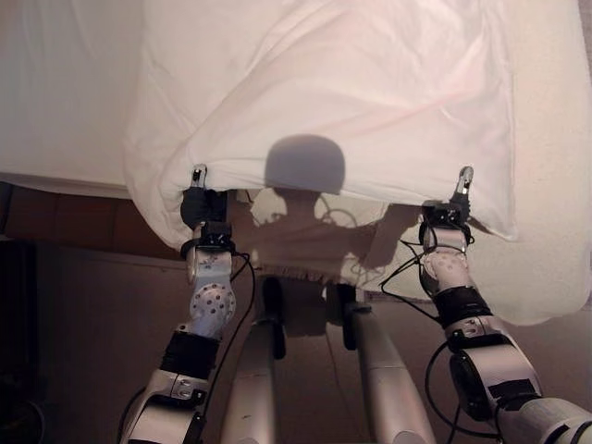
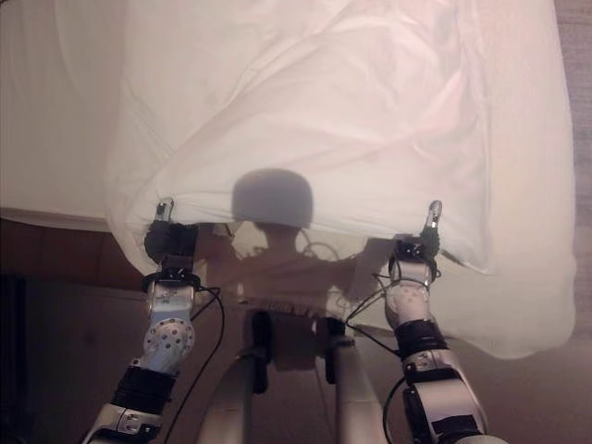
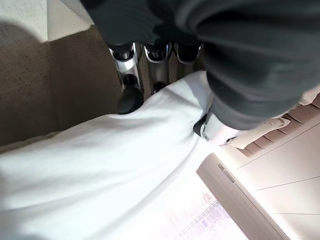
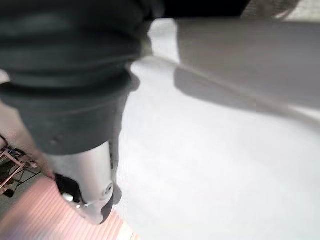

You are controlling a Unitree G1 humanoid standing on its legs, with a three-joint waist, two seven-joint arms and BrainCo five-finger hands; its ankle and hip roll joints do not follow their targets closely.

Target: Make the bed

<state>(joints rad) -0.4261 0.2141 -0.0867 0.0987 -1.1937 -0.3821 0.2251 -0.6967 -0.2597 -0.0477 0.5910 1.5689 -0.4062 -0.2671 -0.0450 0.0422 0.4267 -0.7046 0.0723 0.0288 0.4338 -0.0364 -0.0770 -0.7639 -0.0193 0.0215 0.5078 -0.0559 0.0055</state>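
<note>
The soft, rumpled white duvet (image 1: 351, 102) lies spread over the bed (image 1: 55, 102), its near edge raised. The left hand (image 1: 202, 199) pinches that hem and the right hand (image 1: 450, 211) is open at it, well apart.

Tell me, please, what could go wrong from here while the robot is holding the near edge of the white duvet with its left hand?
The left hand holds the white duvet only at its near edge, so the cloth might slip out if pulled hard. The duvet sits skewed toward the robot's right, leaving bare mattress on its left; an uneven pull could worsen that. The slack edge hanging beyond the right hand could drag.
</note>
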